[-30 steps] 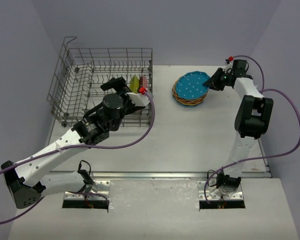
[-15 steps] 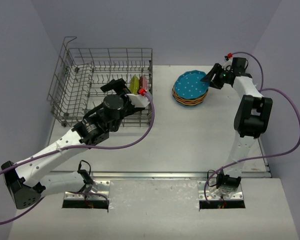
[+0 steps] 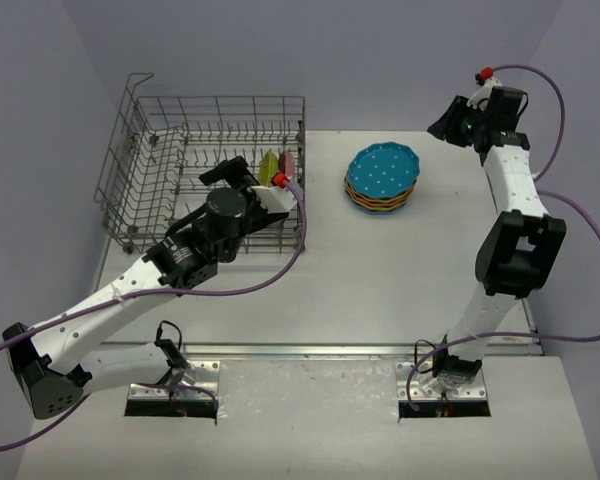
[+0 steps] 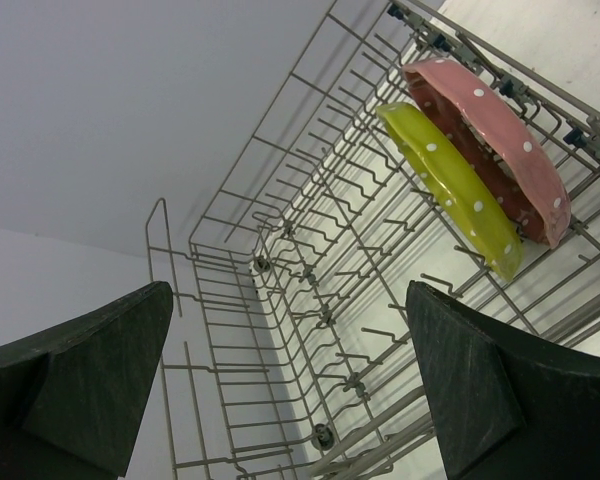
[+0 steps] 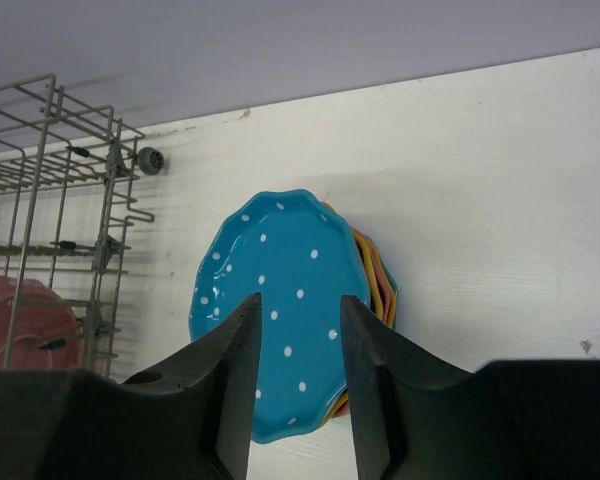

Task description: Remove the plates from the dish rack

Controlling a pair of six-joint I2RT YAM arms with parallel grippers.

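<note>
The grey wire dish rack [image 3: 160,130] stands at the back left. Two plates stand on edge in its right end: a yellow-green one [image 3: 269,168] and a pink one [image 3: 288,163]. The left wrist view shows the same yellow-green plate [image 4: 450,185] and pink plate [image 4: 500,140] among the rack's tines [image 4: 325,315]. My left gripper [image 3: 255,185] hangs wide open above the rack just in front of them, holding nothing [image 4: 288,300]. A stack of plates with a blue one on top [image 3: 383,172] lies on the table. My right gripper [image 3: 445,122] is open and empty, raised to the right of the blue plate [image 5: 280,300].
The white table [image 3: 380,270] stretches in front of the rack and the stack. The rack's right wall [image 5: 110,230] stands a little left of the stack. Purple cables loop beside both arms. The back wall is close behind the right gripper.
My right gripper opened off the blue plate's edge, leaving it on the stack, then rose and drew back to the right. The left arm has barely moved.
</note>
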